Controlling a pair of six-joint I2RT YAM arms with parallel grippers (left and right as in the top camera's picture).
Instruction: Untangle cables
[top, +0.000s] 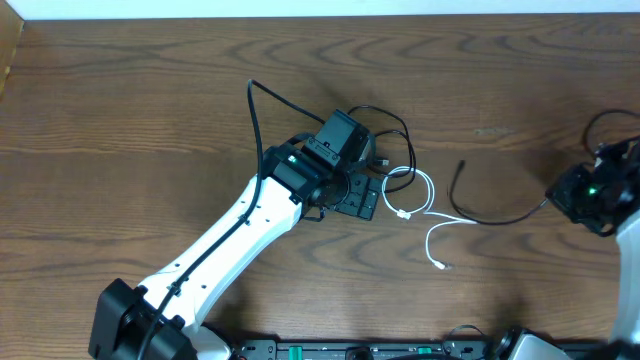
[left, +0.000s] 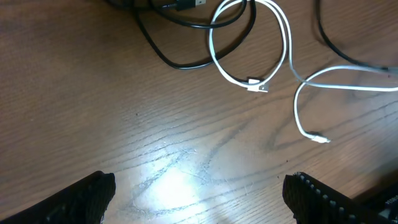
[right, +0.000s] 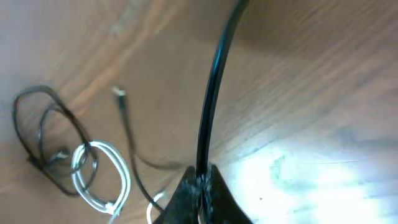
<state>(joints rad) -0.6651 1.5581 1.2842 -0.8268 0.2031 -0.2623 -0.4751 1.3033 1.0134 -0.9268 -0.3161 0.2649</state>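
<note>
**Left gripper** (left: 199, 182): jaws stand wide apart with nothing between them, above the wooden table (left: 93, 112). The white cable (left: 283, 53) and a looped black cable (left: 186, 62) lie overlapping just ahead of its fingertips.

**Right gripper** (right: 202, 182): jaws are closed on a second black cable (right: 211, 93). The looped cables lie ahead and to the left, well apart.

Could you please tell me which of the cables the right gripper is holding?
The separate black cable curving across the right side, pinched in the shut jaws of the right gripper. The white cable and the looped black cable lie free.
</note>
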